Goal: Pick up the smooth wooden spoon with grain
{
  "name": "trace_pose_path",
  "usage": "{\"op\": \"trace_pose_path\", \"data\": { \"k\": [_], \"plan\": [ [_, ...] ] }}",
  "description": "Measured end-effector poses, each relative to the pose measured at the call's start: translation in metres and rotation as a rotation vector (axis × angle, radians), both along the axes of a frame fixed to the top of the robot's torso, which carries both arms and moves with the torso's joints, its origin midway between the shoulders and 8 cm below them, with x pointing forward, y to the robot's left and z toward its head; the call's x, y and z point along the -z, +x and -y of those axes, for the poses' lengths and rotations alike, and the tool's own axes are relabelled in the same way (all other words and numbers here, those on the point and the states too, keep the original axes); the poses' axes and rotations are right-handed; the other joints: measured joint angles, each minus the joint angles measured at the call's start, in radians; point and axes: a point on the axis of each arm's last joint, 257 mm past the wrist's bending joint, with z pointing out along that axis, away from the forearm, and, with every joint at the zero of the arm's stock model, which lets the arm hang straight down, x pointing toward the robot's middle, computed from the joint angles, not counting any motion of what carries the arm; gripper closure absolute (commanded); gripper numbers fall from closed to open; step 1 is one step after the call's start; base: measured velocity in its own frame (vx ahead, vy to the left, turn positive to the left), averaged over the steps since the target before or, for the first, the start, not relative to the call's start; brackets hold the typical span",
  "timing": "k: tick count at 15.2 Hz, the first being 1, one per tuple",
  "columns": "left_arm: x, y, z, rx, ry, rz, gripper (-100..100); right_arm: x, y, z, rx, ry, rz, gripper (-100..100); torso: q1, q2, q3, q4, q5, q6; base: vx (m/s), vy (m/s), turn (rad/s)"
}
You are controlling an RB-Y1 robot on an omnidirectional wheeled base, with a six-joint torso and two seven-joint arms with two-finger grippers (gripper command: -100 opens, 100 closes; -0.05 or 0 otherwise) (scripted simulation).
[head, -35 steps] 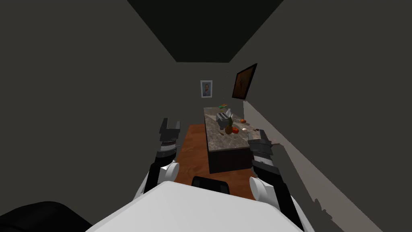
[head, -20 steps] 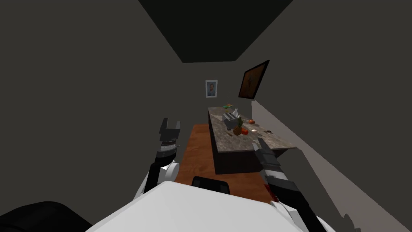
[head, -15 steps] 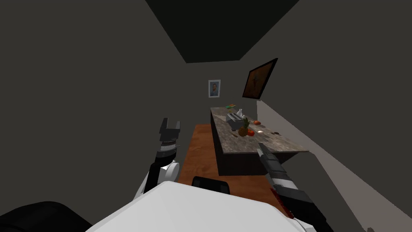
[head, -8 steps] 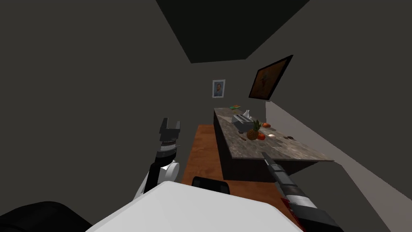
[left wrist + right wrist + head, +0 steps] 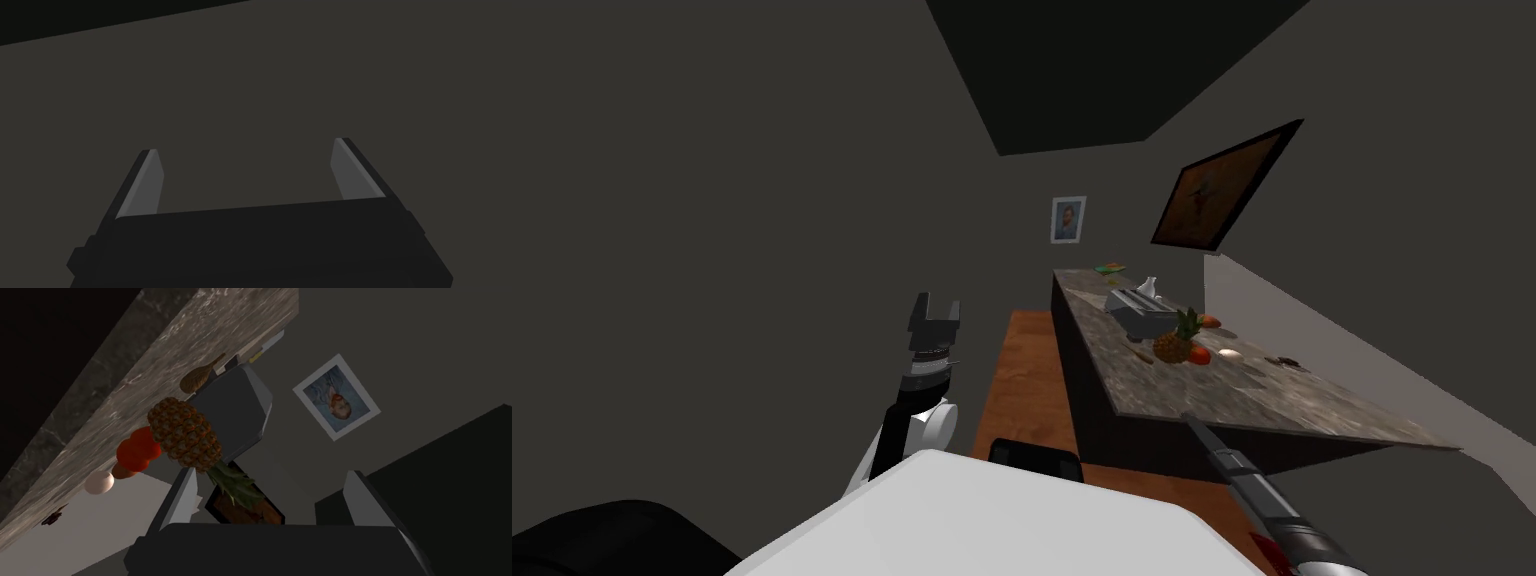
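Change: base has advanced on the dark-fronted counter (image 5: 1272, 405) with its mottled grey stone top; right arm (image 5: 1257, 490) has stretched to its near edge.
Right gripper (image 5: 270, 472): fingers spread, nothing held, aimed at the brown scaly pineapple (image 5: 185, 435).
Left gripper (image 5: 245, 145): released, raised well left of pineapple.
Brown wooden spoon (image 5: 197, 379): flat on counter, just beside pineapple, toward the floor-side edge, near the grey toaster (image 5: 240, 413).
Clearance: red tomato (image 5: 137, 450) and white egg (image 5: 99, 482) lie on pineapple's opposite side; reddish-brown floor (image 5: 1027, 385) borders the counter.

Right claw (image 5: 270, 472) spread, pineapple (image 5: 185, 435), wooden spoon (image 5: 199, 378) beside toaster (image 5: 242, 410), marble counter (image 5: 125, 388)
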Motion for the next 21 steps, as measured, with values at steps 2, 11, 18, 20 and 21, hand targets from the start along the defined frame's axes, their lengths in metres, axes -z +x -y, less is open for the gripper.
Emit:
{"op": "trace_pose_path", "data": {
  "k": [2, 11, 18, 20, 21],
  "plan": [
    [0.0, 0.0, 0.0, 0.0, 0.0, 0.0, 0, 0.012, -0.016, 0.01, -0.002, -0.057, -0.06, -100, 0.0, -0.002, -0.001, 0.0, 0.0, 0.0, 0.132, 0.092, 0.118],
    [0.0, 0.0, 0.0, 0.0, 0.0, 0.0, 0, 0.049, -0.084, 0.052, -0.036, -0.291, -0.293, -100, -0.003, -0.004, -0.002, -0.001, -0.001, 0.0, 0.133, 0.056, 0.095],
    [0.0, 0.0, 0.0, 0.0, 0.0, 0.0, 0, 0.066, -0.142, 0.081, -0.085, -0.449, -0.473, -100, -0.004, -0.002, -0.001, -0.001, -0.001, 0.0, 0.132, 0.031, 0.087],
    [0.0, 0.0, 0.0, 0.0, 0.0, 0.0, 0, 0.07, -0.161, 0.09, -0.105, -0.496, -0.534, -100, -0.004, -0.005, -0.002, -0.001, -0.001, 0.0, 0.18, 0.016, 0.134],
    [0.0, 0.0, 0.0, 0.0, 0.0, 0.0, 0, 0.072, -0.171, 0.093, -0.115, -0.518, -0.561, -100, -0.005, -0.006, -0.003, -0.001, -0.001, 0.0, 0.145, -0.001, 0.028]
  ]
}}
